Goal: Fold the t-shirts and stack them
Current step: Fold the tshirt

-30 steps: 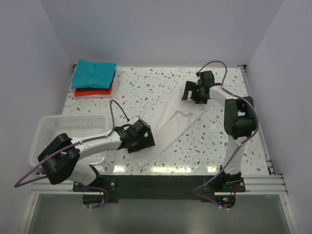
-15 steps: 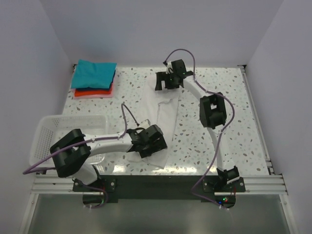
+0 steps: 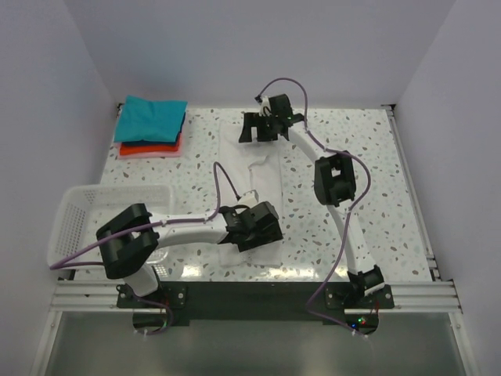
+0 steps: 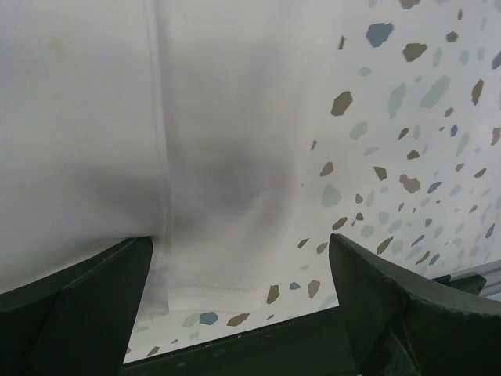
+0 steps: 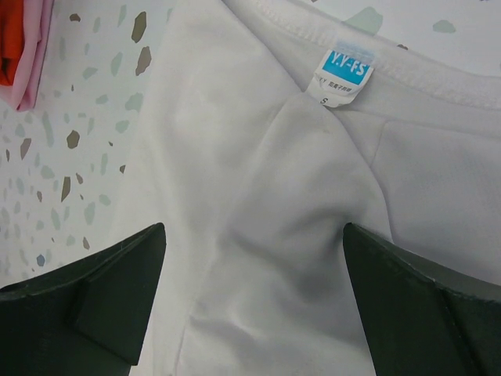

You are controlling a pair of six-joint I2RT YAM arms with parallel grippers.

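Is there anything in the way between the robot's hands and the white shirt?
No, nothing visible. The left gripper hangs open over the near end of the white t-shirt, and the right gripper hangs open over its far end. Only cloth and some bare tabletop show between their fingers.

Top view: bright, even, diffuse overhead light. Walls (image 3: 235,47) take pale lilac cast. Glare patches on tabletop (image 3: 391,157) along near edge, bright strip at far edge. White shirt (image 3: 270,184) low-contrast against tabletop. Shadows faint, soft.
Left wrist view: soft grey shadow patch mid-cloth, seam sharp; left fingers (image 4: 391,313) dark, slightly soft.
Right wrist view: cloth and label (image 5: 344,74) fairly sharp, print small; right fingers (image 5: 102,298) dark, little detail.
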